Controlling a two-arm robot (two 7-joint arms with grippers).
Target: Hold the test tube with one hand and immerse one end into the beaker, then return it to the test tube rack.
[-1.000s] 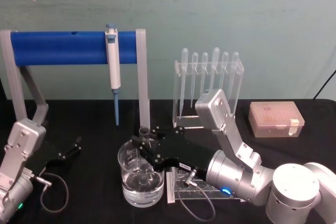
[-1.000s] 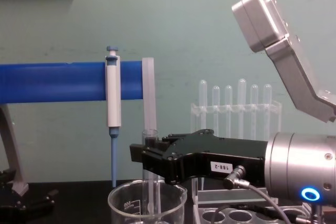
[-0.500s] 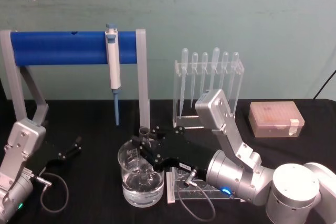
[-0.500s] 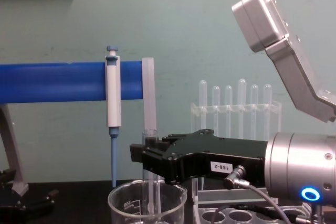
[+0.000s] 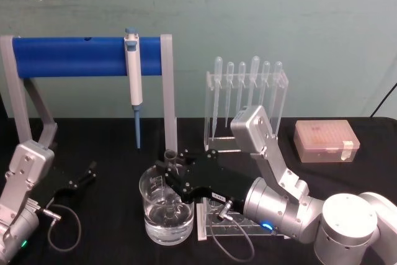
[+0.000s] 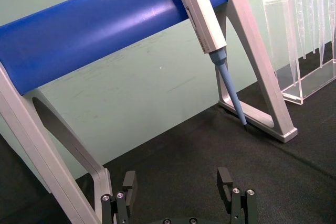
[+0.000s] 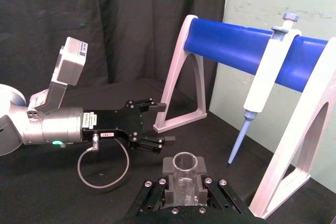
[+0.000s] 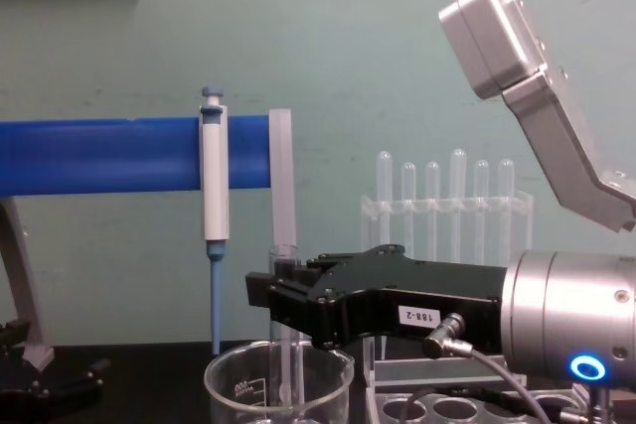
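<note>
The test tube [image 5: 169, 155] stands upright with its lower end inside the beaker [image 5: 152, 223], which holds clear water. My right gripper [image 5: 172, 175] is shut on the tube just below its open rim. From the chest view, the tube [image 8: 284, 257] rises out of the beaker [image 8: 237, 381], clamped by the black right gripper [image 8: 275, 302]. In the right wrist view the tube [image 7: 184, 167] sits between the fingers. My left gripper [image 5: 84, 175] rests open over the table at the left, apart from the beaker; its jaws stand apart with nothing between them in the left wrist view [image 6: 177, 181].
A blue bar stand [image 5: 80, 56] carries a white-and-blue pipettor [image 5: 133, 79] behind the beaker. A clear rack of pipettes [image 5: 246, 94] stands behind my right arm, a pink tip box [image 5: 325, 141] at the right. A tube rack [image 8: 447, 406] lies under the right wrist.
</note>
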